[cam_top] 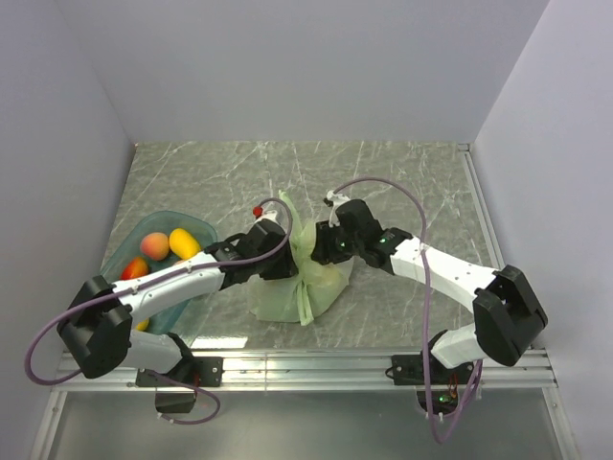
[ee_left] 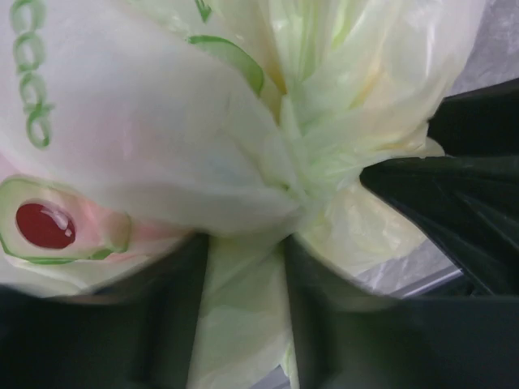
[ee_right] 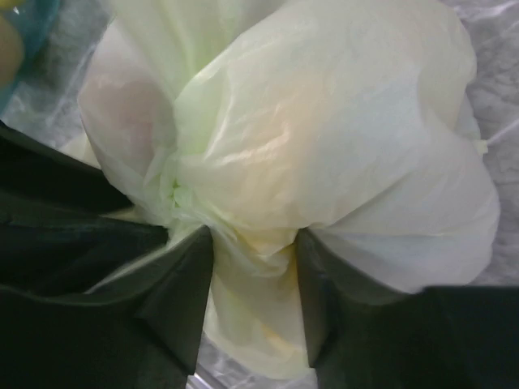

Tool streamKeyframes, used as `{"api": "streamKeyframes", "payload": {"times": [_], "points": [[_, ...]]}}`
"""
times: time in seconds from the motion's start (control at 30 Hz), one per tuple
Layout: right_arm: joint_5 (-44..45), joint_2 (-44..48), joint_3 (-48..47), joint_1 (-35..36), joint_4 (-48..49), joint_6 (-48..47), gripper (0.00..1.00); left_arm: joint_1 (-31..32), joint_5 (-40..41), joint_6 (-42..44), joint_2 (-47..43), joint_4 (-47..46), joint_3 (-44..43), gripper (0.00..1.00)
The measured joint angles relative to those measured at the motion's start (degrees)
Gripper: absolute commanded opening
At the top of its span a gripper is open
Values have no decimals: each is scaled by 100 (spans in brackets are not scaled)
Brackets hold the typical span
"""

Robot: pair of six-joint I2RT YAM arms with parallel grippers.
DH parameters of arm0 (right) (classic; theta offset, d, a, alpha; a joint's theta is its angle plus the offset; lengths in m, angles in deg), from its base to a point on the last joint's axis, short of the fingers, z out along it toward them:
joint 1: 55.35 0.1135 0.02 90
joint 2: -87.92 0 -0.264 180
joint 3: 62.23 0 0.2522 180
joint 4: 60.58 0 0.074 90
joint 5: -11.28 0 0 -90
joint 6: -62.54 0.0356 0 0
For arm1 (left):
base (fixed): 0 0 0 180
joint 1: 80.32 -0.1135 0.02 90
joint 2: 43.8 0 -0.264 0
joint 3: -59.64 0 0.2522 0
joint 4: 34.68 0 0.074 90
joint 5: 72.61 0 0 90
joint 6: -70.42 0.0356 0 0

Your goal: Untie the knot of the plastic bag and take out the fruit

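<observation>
The pale green plastic bag (cam_top: 287, 287) sits tied at mid-table, between my two grippers. Its knot (ee_left: 300, 182) (ee_right: 173, 194) is a bunched twist just beyond both sets of fingertips, with handle strips running up and down from it (cam_top: 305, 305). My left gripper (cam_top: 276, 251) (ee_left: 243, 292) comes in from the left with its jaws apart and a fold of bag film filling the gap. My right gripper (cam_top: 324, 247) (ee_right: 253, 284) faces it from the right, jaws also apart around a bulge of film. The fruit inside shows only as pink and yellow tints (ee_right: 276, 121) through the plastic.
A teal transparent tray (cam_top: 203, 228) stands left of the bag under the left arm, holding an orange-red fruit (cam_top: 153, 245), a yellow one (cam_top: 184, 242) and a red one (cam_top: 135, 268). Grey walls close in the marbled table on three sides. A metal rail (cam_top: 306, 364) runs along the near edge.
</observation>
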Motion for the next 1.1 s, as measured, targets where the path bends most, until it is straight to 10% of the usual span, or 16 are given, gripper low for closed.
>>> {"api": "streamKeyframes", "payload": {"times": [0.1,0.17,0.43,0.67,0.73,0.87,1.1], "points": [[-17,22,118,4,282,109,12,0,-120,-138,63,-267,136,2],[-11,116,136,17,470,162,0,-2,-149,-197,70,-433,173,1],[282,542,588,-203,511,275,0,-39,31,-192,-122,-564,358,1],[396,1803,1550,-2260,168,658,0,-1290,254,-203,-1379,-260,1040,1],[363,2087,1700,-2444,4,710,10,-1709,234,-179,-1672,-188,1200,1],[203,2422,1707,-2354,-262,654,64,-1884,-114,33,-1860,-267,1248,1],[625,2846,671,-1067,-1145,-22,83,-1878,-868,551,-1847,-468,1246,4]]}}
